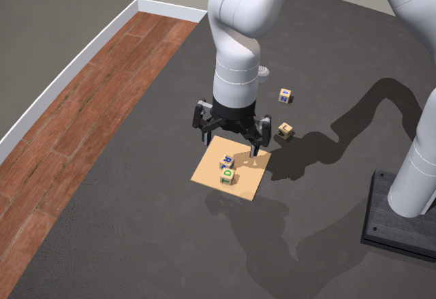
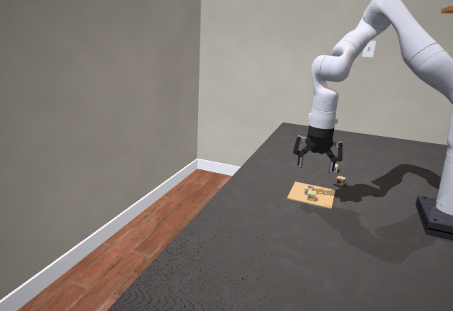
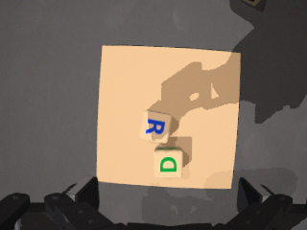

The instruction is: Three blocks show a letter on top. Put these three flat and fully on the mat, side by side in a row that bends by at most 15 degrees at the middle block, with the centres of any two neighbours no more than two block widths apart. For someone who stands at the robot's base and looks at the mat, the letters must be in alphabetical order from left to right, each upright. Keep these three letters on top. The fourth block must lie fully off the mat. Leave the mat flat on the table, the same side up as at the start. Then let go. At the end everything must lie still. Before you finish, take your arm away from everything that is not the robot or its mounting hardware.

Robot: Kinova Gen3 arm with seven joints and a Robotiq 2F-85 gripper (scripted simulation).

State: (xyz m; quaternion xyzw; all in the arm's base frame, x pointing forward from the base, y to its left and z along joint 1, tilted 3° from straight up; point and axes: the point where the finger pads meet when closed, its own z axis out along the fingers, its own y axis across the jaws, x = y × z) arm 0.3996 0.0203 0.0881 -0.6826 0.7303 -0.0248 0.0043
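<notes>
A tan square mat [image 1: 211, 154] [image 2: 294, 195] [image 3: 125, 86] lies flat on the dark table. Two blocks stand on it close together. One block [image 1: 227, 176] [image 2: 311, 196] [image 3: 168, 164] shows a green D on top. The other block [image 1: 227, 162] [image 2: 308, 189] [image 3: 155, 126] shows a blue R on top; it is turned a little and sits at the D block's corner. A block [image 1: 285, 130] [image 2: 340, 181] with L on top lies off the mat beside its far right corner. A block [image 1: 285, 95] with a blue N lies farther back. My gripper [image 1: 229, 148] [image 2: 316, 167] [image 3: 168, 194] is open and empty, well above the mat.
The robot's base plate [image 1: 398, 225] [image 2: 433, 216] stands at the right. A small white round fitting is part of the arm. The table's left edge drops to a wooden floor [image 1: 70, 112].
</notes>
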